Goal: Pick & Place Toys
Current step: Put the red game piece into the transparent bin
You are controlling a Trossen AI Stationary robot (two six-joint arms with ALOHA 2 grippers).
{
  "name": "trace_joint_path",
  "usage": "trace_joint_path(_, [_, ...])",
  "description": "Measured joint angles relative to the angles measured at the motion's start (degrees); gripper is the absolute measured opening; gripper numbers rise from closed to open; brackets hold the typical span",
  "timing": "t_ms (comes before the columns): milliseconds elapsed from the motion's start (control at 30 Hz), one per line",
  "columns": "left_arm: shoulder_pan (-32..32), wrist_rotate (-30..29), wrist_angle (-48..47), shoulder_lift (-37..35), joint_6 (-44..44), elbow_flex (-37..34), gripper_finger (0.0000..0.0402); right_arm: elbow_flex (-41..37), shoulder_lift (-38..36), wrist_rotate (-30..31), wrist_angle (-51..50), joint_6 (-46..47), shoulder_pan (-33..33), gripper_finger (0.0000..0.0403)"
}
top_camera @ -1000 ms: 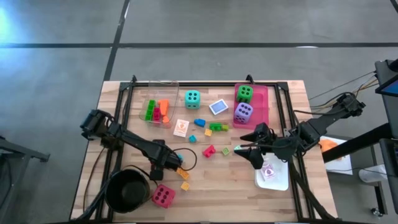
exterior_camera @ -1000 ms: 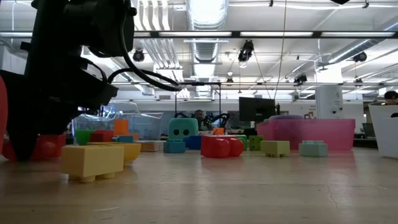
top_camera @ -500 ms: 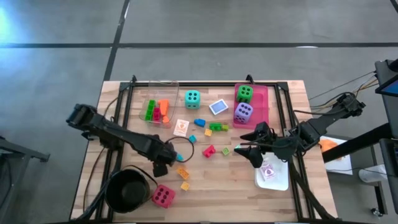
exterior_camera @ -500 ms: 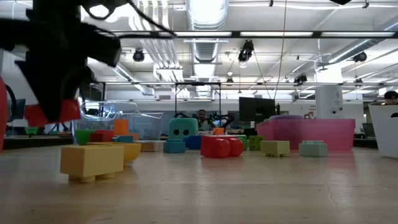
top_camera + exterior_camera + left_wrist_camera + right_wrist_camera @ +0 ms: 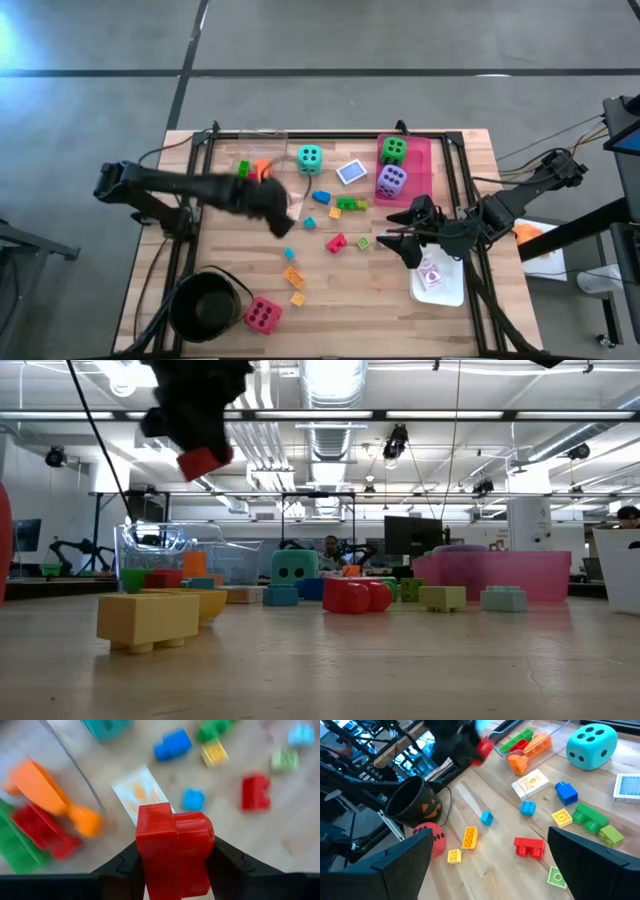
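Observation:
My left gripper (image 5: 280, 222) is shut on a small red block (image 5: 174, 847), high above the table near the clear tray (image 5: 243, 168); the block also shows in the low view (image 5: 205, 460). My right gripper (image 5: 392, 240) is open and empty, high over the table beside the white tray (image 5: 440, 285). The teal die (image 5: 309, 158) rests on the wood. The green die (image 5: 393, 150) and the purple die (image 5: 391, 181) sit in the pink tray (image 5: 422, 165). The pink-red die (image 5: 262, 315) lies by the black pot (image 5: 205, 300). Several small blocks (image 5: 336, 242) lie scattered mid-table. My left gripper pinches the red block between its two fingers, one on each of two opposite sides (image 5: 144, 865). The fingers slant down from above. The block is lifted well clear of the table.
The clear tray holds green, red and orange blocks (image 5: 40, 795). A blue picture card (image 5: 351, 172) lies by the teal die, and another card (image 5: 142, 795) lies below my left gripper. Yellow blocks (image 5: 293, 277) lie near the front. A dark metal frame runs along the table's sides.
My left gripper has risen from the table near the black pot with the red block and gone toward the far edge, to beside the clear tray. The block has been lifted clear. My right gripper has kept still.

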Motion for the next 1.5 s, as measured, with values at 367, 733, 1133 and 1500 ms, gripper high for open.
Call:
trace_joint_path(367, [31.2,5.65,-1.11,-0.09,9.19,-0.83,0.0156,-0.02,-0.02,6.24,0.04,4.33,-0.02,0.0384])
trace_joint_path(733, [42.6,8.78,-0.27,-0.09,11.09,-8.17,0.0156,-0.09,-0.02,8.96,0.06,8.94,-0.92,0.0384])
trace_joint_path(1133, [43.17,11.86,1.11,2.85,12.08,-9.11,0.0156,-0.09,-0.02,8.86,0.04,8.69,-3.94,0.0384])
trace_joint_path(1500, [43.65,14.66,1.02,12.06,13.71,-9.11,0.0156,-0.09,-0.02,8.55,1.64,9.07,-4.11,0.0384])
